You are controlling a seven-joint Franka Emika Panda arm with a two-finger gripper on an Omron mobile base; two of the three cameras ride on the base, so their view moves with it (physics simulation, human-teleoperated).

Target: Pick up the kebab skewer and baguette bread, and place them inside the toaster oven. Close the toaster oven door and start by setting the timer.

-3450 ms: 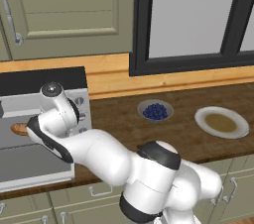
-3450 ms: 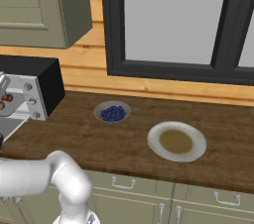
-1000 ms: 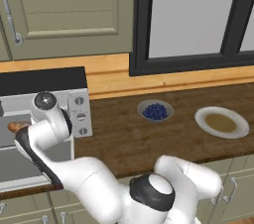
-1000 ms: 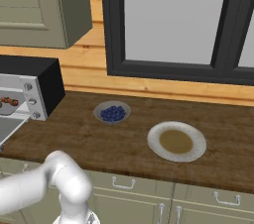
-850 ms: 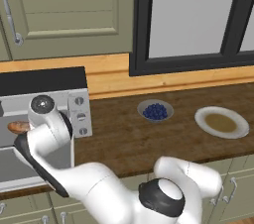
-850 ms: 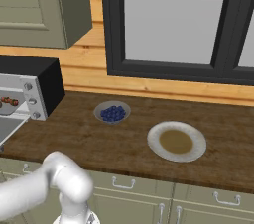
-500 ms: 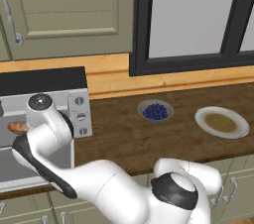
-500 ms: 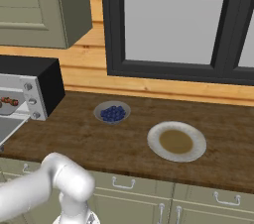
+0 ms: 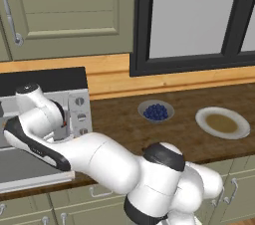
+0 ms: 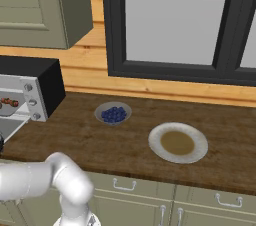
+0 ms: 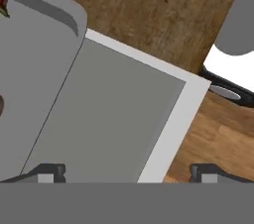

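Hovering over the lowered toaster oven door (image 11: 114, 119), your gripper (image 11: 126, 173) is standing released and empty. The kebab skewer (image 10: 9, 103) is sitting inside the toaster oven (image 10: 30, 87), so you're likely facing door-closing next; get beneath that door's free edge.

On my wooden counter (image 9: 119, 119): bowl (image 9: 156, 111) of blueberries (image 9: 155, 112), well apart from the plate (image 9: 222, 123) to its right, whose centre is brownish. Dark-framed window (image 10: 175, 25) above; green cabinet (image 9: 60, 10) upper left, drawers (image 10: 150, 190) below.
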